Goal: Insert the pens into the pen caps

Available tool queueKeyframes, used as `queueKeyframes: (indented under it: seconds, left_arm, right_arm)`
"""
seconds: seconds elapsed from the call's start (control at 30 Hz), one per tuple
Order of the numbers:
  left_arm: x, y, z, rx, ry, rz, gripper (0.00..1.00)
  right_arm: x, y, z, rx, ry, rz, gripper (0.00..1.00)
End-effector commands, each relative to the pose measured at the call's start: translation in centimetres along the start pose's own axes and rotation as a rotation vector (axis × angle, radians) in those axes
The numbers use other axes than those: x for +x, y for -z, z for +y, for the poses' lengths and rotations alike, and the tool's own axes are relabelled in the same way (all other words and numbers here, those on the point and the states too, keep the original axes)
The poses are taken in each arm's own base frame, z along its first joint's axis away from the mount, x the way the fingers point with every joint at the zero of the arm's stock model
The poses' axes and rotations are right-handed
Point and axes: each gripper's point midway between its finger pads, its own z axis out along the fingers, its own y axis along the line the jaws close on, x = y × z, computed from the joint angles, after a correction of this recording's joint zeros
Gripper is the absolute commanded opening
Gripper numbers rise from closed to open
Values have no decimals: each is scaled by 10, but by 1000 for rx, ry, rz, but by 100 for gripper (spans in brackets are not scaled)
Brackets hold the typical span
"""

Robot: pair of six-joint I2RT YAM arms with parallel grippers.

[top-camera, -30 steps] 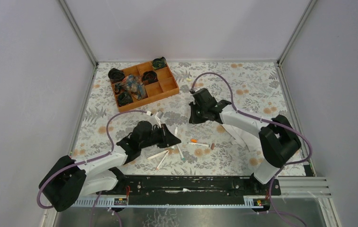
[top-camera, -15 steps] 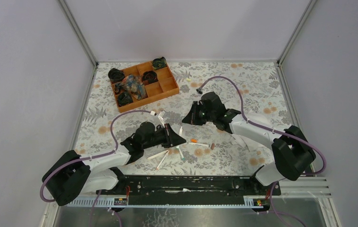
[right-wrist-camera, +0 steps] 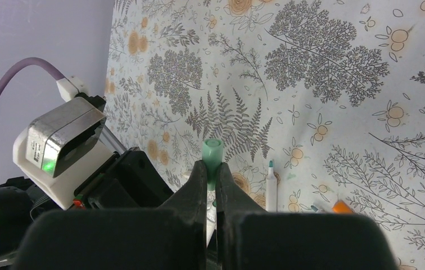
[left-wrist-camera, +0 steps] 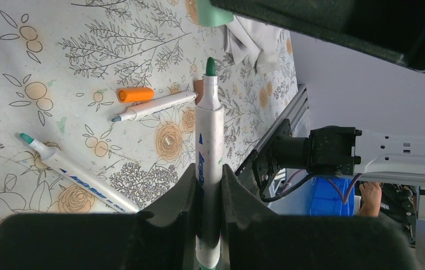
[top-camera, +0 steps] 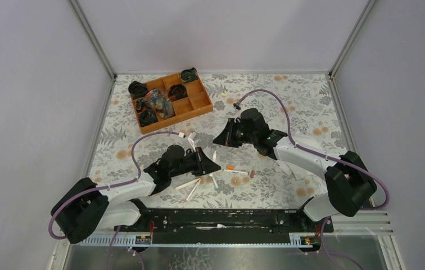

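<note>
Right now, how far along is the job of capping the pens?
Done: nothing yet; no pen in view wears a cap. In hand: the left gripper is shut on a green-tipped pen, the right gripper on a green cap, near each other but not joined. Left: this pair, plus loose pens and an orange cap on the table.

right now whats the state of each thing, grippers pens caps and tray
left gripper, shut on green-tipped pen
green-tipped pen, uncapped, tip pointing out past the fingers
right gripper, shut on green cap
green cap, held, not on any pen
orange cap, lying loose
loose pens, uncapped, lying flat
orange tray, partly filled
</note>
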Motion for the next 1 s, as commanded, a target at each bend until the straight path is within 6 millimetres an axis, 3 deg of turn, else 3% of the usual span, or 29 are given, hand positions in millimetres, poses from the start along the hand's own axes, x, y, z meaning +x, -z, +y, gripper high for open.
queueKeyframes:
  seconds: [0.0,0.7,0.97]
  left_arm:
    - [-17,-3,-14,27,-19,-65,0]
    - [-25,-5,-12,8,-5,-107,0]
    - [-37,-5,-13,16,6,-142,0]
  right_arm:
    - [-6,7,22,-78,15,-22,0]
    - [-2,7,25,-103,26,-7,0]
    - [1,6,24,-117,25,4,0]
